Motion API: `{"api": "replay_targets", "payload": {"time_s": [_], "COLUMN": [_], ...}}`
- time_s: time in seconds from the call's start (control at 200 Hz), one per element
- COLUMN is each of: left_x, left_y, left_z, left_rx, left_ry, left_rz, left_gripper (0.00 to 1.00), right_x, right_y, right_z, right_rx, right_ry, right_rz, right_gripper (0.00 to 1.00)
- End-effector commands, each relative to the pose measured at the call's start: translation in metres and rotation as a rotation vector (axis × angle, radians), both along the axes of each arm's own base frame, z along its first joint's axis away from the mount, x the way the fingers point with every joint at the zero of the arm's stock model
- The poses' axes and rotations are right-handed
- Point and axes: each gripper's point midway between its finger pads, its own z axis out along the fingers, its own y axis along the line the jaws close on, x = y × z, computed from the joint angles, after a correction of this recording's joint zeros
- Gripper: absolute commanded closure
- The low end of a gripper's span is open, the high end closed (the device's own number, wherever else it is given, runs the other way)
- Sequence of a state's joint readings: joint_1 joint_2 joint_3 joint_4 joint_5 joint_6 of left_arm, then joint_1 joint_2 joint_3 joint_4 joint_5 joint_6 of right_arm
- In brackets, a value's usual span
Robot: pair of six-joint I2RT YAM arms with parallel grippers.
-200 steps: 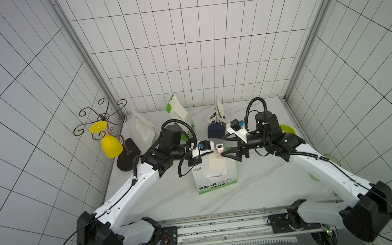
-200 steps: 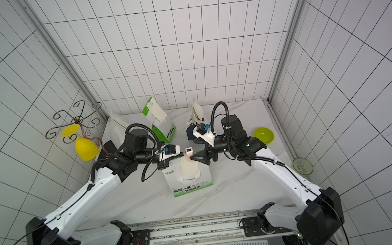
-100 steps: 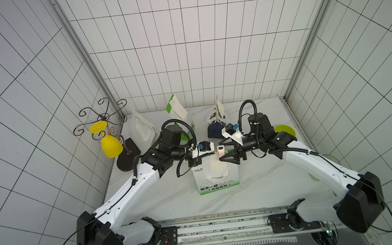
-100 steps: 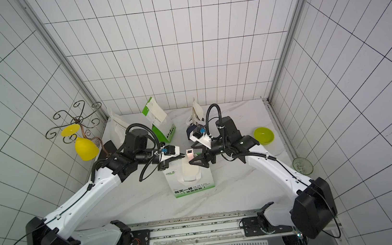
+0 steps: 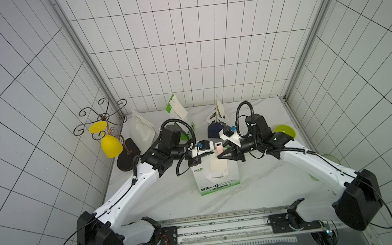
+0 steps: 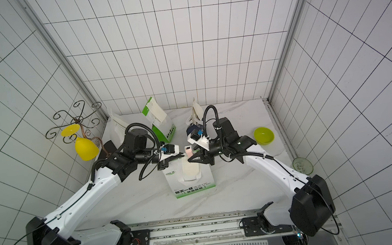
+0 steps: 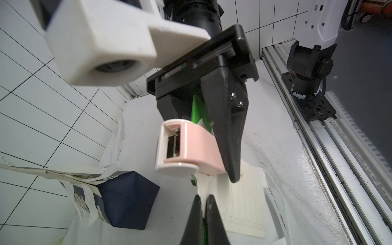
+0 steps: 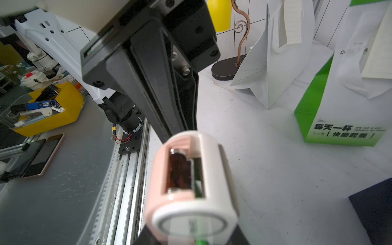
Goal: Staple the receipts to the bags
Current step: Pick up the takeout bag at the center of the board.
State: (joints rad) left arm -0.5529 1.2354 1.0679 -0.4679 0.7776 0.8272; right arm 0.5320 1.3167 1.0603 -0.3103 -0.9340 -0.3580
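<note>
**Top views.** Both arms meet over the middle of the table (image 5: 259, 183). The left gripper (image 5: 213, 152) has its jaws closed on the top edge of the centre bag (image 5: 218, 184), white and green, printed face toward the near side. A receipt (image 5: 216, 168) lies down that face. The right gripper (image 5: 219, 156) clamps a pink-and-white stapler (image 5: 218, 147) just beside the left fingertips, at the same top edge. Both top views show this; the meeting point also shows at the stapler (image 6: 188, 151) above the centre bag (image 6: 192, 186).

Along the far side:
- Far left: a plain white bag (image 6: 119, 131).
- Right of it: a second white-and-green bag (image 6: 164, 130).
- Far centre: a navy bag (image 6: 192, 129).

Each carries a pale paper strip at its top. A green bowl (image 6: 263, 135) sits well apart on the right.

**Left wrist view.** The left fingers (image 7: 196, 214) are pressed together on a thin white and green edge. The right gripper's finger (image 7: 229, 131) lies flat against the stapler (image 7: 186, 146), which is squeezed between the jaws. Its mouth sits over the bag edge, touching or just beside the receipt (image 7: 241, 201). The navy bag (image 7: 127, 197) is beyond.

**Right wrist view.** The stapler (image 8: 191, 191) fills the foreground, and a green edge shows inside its mouth. The left gripper (image 8: 169, 116) tapers down behind it, jaws together and tips hidden.
</note>
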Motion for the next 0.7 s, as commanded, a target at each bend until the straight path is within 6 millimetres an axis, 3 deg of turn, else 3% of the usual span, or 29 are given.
{"api": "replay_targets", "payload": {"time_s": [0.0,0.03,0.31,0.325,0.37,0.435,0.485,0.695], "left_x": [-0.016,-0.016,-0.014,-0.014,-0.012,-0.011,-0.008,0.0], "left_y": [-0.005,-0.005,-0.004,-0.004,-0.003,-0.003,-0.002,0.0], "left_z": [0.009,0.009,0.014,0.014,0.015,0.017,0.019,0.032], "left_rx": [-0.048,-0.048,-0.068,-0.069,-0.074,-0.077,-0.084,-0.113], "left_ry": [-0.002,-0.003,-0.008,-0.011,-0.014,-0.022,-0.026,-0.008], "left_rz": [-0.079,-0.079,-0.064,-0.063,-0.049,-0.036,-0.015,0.063], "left_gripper": [1.0,1.0,1.0,1.0,1.0,1.0,1.0,1.0], "right_x": [0.019,0.02,0.03,0.033,0.035,0.036,0.035,0.03], "right_y": [0.004,0.004,-0.002,-0.003,-0.004,-0.006,-0.009,-0.02], "right_z": [0.038,0.039,0.053,0.053,0.056,0.063,0.07,0.103], "right_rx": [0.05,0.054,0.101,0.102,0.109,0.125,0.148,0.227], "right_ry": [-0.107,-0.112,-0.134,-0.131,-0.131,-0.135,-0.151,-0.22], "right_rz": [-0.03,-0.035,-0.13,-0.147,-0.17,-0.197,-0.216,-0.29], "right_gripper": [0.94,1.0,1.0,0.9,0.49,0.3,0.22,0.18]}}
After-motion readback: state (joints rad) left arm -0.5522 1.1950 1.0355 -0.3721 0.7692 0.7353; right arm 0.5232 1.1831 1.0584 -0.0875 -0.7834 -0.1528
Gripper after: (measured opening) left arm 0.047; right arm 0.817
